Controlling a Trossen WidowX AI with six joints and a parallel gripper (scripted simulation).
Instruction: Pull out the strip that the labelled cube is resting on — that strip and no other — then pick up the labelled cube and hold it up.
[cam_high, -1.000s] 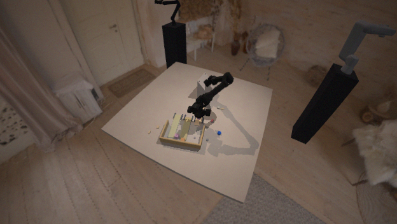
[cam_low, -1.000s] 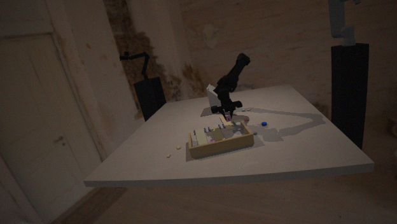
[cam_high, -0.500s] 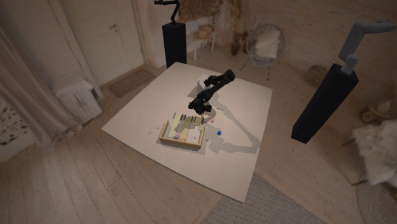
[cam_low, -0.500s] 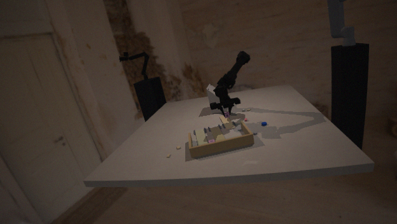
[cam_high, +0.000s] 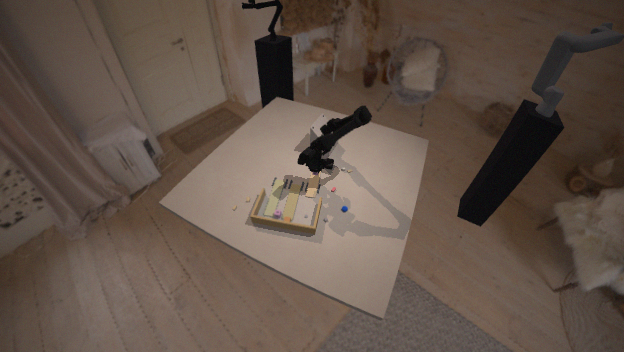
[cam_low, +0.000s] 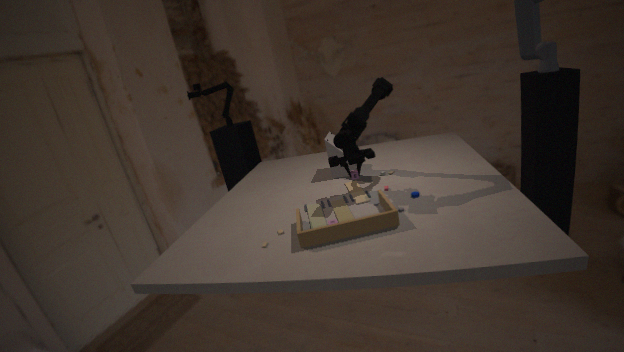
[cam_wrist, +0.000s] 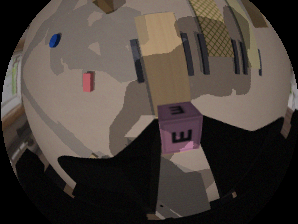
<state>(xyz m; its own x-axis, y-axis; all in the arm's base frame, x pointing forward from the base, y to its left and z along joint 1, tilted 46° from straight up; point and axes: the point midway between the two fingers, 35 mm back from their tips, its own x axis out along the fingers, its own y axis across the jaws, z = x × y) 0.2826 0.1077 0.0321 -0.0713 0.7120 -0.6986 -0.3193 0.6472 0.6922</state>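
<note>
The purple cube (cam_high: 315, 173) (cam_low: 354, 175) (cam_wrist: 180, 134) shows a black E on its front and top. My gripper (cam_low: 354, 173) (cam_wrist: 176, 120) is shut on it, with one black finger on each side. A plain light wooden strip (cam_high: 311, 192) (cam_low: 361, 198) (cam_wrist: 162, 45) lies beyond the cube, between two dark guides and sticking out of the open side of the tray (cam_high: 285, 225) (cam_low: 350, 231). The cube hides its near end in the wrist view; whether they touch cannot be told. A patterned yellow strip (cam_high: 293, 200) (cam_wrist: 214, 30) and a pale green strip (cam_high: 272, 201) lie in the tray.
A second pink block (cam_high: 277, 214) (cam_low: 332, 221) sits at the tray's front wall. A red block (cam_high: 333, 189) (cam_low: 386, 188) (cam_wrist: 88, 81) and a blue disc (cam_high: 344, 209) (cam_low: 415, 194) (cam_wrist: 54, 40) lie beside the tray. Small pale pieces lie on its other side.
</note>
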